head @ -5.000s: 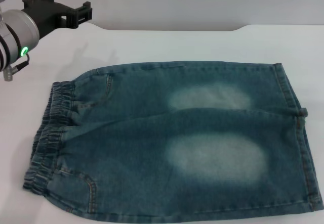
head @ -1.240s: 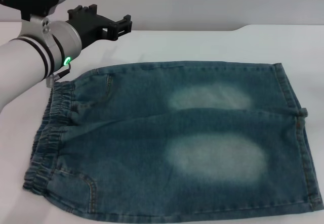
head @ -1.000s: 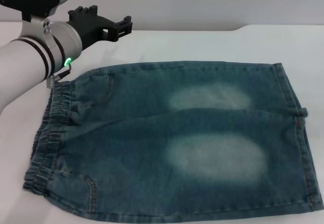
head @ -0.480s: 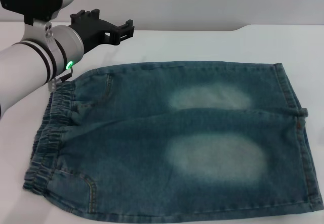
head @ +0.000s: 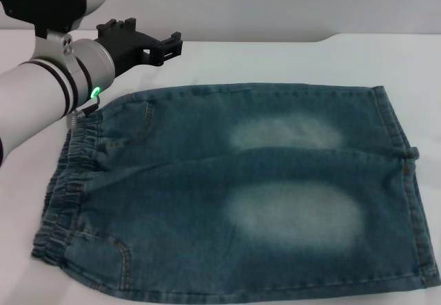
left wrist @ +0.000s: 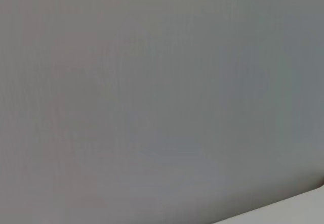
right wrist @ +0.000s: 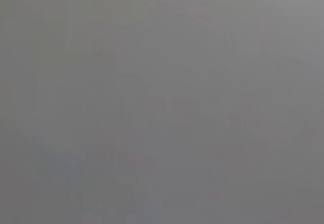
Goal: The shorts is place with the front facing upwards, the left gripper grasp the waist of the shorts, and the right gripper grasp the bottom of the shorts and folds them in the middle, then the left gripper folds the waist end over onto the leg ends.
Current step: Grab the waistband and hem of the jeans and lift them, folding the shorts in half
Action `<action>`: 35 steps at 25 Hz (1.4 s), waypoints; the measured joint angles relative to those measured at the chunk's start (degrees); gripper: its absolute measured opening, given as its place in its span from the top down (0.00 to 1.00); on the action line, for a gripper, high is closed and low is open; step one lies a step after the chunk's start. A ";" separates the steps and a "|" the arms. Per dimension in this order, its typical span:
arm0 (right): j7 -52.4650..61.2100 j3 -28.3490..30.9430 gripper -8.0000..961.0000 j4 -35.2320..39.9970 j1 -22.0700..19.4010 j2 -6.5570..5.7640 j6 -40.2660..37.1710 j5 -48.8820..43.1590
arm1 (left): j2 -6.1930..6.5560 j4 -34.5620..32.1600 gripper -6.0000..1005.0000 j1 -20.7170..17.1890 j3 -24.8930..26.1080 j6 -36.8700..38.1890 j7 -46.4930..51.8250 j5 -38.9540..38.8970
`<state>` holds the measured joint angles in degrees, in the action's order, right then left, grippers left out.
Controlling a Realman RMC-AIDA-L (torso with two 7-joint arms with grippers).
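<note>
Both wrist views give only a flat grey field; the left one has a pale sliver in a corner, and neither shows fingers or cloth. The right gripper appears in no view. In the head view the left gripper (head: pixel 165 47) is seen side-on, so whether its claw is open or closed cannot be told. It holds nothing and hangs above the table (head: pixel 275 60), just beyond the far edge of the shorts (head: pixel 234 188), near the waist end. Its arm runs off the left edge of the view, with a green light ring near the wrist.

The shorts lie flat on the white table, spread sideways. The waist (head: pixel 69 181), a gathered elastic band, is at the left. The leg ends (head: pixel 406 181), 2 straight stitched hems, are at the right, and the near hem corner comes close to the lower right edge of the view. The denim is blue-green with 2 pale faded patches, 1 on each leg. A curved pocket seam shows near the waist on the near side.
</note>
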<state>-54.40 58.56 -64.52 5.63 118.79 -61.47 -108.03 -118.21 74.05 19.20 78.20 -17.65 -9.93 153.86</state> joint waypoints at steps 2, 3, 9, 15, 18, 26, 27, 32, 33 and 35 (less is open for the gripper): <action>4.16 -0.17 0.49 2.81 0.58 0.06 -2.56 -3.91 | 0.01 -0.07 0.16 0.00 -0.05 0.00 0.00 -0.40; 7.90 -0.30 0.49 4.70 0.98 0.07 -4.64 -6.66 | 0.03 -0.09 0.16 -0.03 -0.06 0.00 0.00 -0.59; 43.45 -0.44 0.49 23.98 5.43 0.15 -23.32 -23.40 | 0.08 -0.02 0.16 -0.20 -0.06 -0.12 -0.20 -1.17; 68.44 0.02 0.49 28.42 5.91 -0.67 -21.36 -24.58 | 0.09 -0.14 0.16 0.20 -0.06 -0.33 -0.23 -1.20; 68.52 0.20 0.49 24.73 4.34 -1.74 -12.15 -25.14 | 0.09 -0.14 0.16 0.51 -0.21 -0.37 -0.26 -1.20; 49.62 11.74 0.49 1.14 -2.29 -2.66 27.70 -25.96 | 0.08 -0.10 0.16 1.16 -0.33 -0.46 -0.29 -1.20; 47.30 14.48 0.49 -1.95 -3.05 -2.17 33.99 -25.97 | 0.09 -0.12 0.16 1.19 -0.33 -0.48 -0.29 -1.19; 41.72 29.73 0.49 -14.85 -4.17 -0.16 65.70 -26.03 | 0.09 -0.14 0.16 1.23 -0.43 -0.50 -0.27 -1.18; 41.46 33.36 0.49 -16.94 -3.57 -0.21 73.36 -26.13 | 0.09 -0.14 0.16 1.22 -0.45 -0.47 -0.21 -1.18; 41.51 38.57 0.49 -19.97 -2.39 -0.35 83.39 -27.78 | 0.09 -0.14 0.16 1.22 -0.50 -0.45 -0.12 -1.19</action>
<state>-12.89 97.13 -84.49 3.24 118.44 21.92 -135.81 -118.12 73.91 20.42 77.70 -18.10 -10.05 152.67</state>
